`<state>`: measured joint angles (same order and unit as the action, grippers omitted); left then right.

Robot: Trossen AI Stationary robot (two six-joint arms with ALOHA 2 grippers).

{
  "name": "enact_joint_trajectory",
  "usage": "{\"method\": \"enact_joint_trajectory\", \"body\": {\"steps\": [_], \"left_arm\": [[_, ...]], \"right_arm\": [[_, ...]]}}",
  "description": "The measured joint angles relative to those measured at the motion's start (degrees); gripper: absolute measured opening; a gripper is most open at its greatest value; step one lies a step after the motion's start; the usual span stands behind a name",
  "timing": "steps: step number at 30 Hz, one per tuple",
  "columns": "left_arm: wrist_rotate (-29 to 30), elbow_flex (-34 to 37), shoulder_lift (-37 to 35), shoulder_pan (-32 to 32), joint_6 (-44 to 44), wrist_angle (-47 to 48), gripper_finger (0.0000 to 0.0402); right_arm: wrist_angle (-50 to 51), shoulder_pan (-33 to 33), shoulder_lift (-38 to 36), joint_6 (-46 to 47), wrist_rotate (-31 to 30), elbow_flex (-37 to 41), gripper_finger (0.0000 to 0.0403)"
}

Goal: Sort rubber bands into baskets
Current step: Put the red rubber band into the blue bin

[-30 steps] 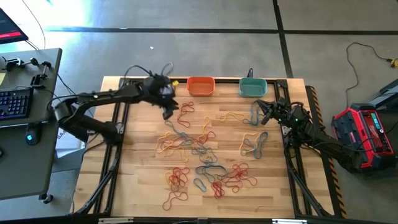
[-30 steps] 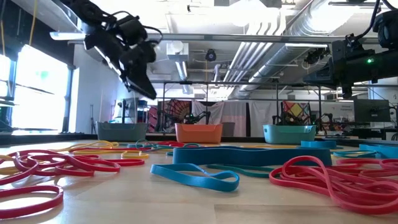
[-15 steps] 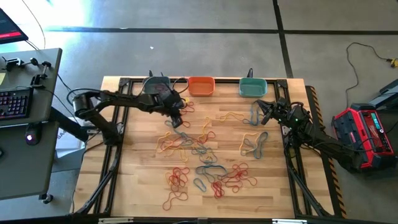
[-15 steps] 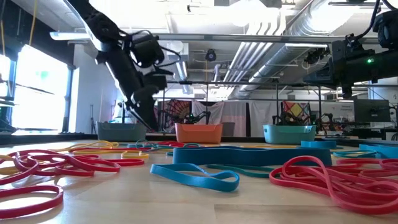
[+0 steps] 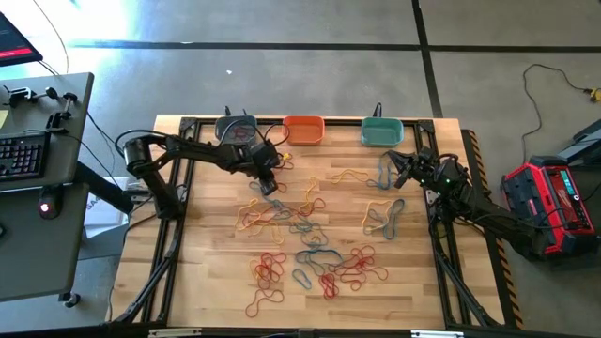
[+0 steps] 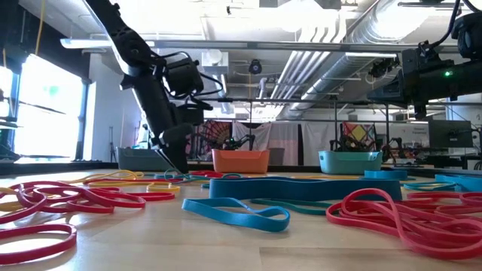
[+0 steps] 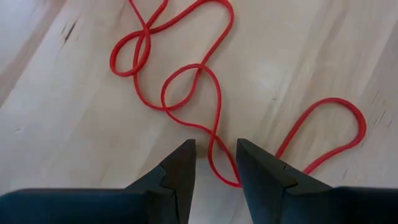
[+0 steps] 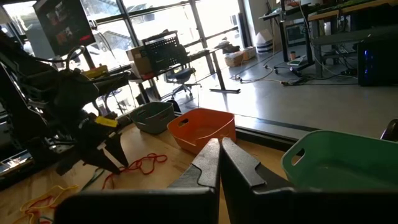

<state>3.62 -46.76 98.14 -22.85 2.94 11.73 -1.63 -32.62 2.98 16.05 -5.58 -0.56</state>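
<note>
Many red, yellow and blue rubber bands point(image 5: 300, 230) lie loose over the wooden table point(image 5: 207, 282). Along its far edge stand a grey-blue basket point(image 5: 235, 129), an orange basket point(image 5: 303, 130) and a teal-green basket point(image 5: 382, 131). My left gripper point(image 7: 216, 149) is open and points steeply down, low over a twisted red rubber band point(image 7: 186, 87) lying flat in front of the grey-blue basket. One strand of that band runs between its fingertips. My right gripper point(image 8: 219, 149) is shut and level, at the table's right side near the teal-green basket, with nothing in it. My left gripper comes from above, slanting, with one finger on either side of a strand point(image 7: 214, 155) of the red rubber band. The strand runs up to the inner edge of one finger point(image 7: 261, 177). I cannot tell whether it touches. The band lies flat on the table.
Thick blue and red rubber bands point(image 6: 301, 188) lie close to the table's near edge. A desk with a keyboard point(image 5: 23, 155) stands left of the table, and a red case point(image 5: 554, 202) sits on the floor to the right.
My left gripper has come almost straight down in front of the baskets and tipped more steeply downward. It now stands low over the red band. Its finger gap looks the same.
</note>
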Motion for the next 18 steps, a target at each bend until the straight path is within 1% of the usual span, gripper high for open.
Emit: {"method": "enact_joint_trajectory", "body": {"steps": [2, 4, 9, 10, 14, 18], "left_arm": [[0.1, 0.0, -0.1, -0.1, 0.0, -0.2, 0.0100], [0.1, 0.0, -0.1, -0.1, -0.3, -0.4, 0.0083], [0.4, 0.0, 0.0, -0.1, -1.7, -0.6, 0.0016], [0.4, 0.0, 0.0, -0.1, -2.4, -0.6, 0.0009], [3.0, -0.8, -0.1, 0.1, -3.8, 0.6, 0.0005], [6.2, -2.6, -2.0, 0.3, -4.7, 2.7, 0.0001]], "right_arm": [[0.0, 0.0, 0.0, 0.0, 0.0, 0.0, 0.0000], [0.0, 0.0, 0.0, 0.0, 0.0, 0.0, 0.0000], [0.0, 0.0, 0.0, 0.0, 0.0, 0.0, 0.0000], [0.0, 0.0, 0.0, 0.0, 0.0, 0.0, 0.0000], [0.0, 0.0, 0.0, 0.0, 0.0, 0.0, 0.0000], [0.0, 0.0, 0.0, 0.0, 0.0, 0.0, 0.0000]]}}
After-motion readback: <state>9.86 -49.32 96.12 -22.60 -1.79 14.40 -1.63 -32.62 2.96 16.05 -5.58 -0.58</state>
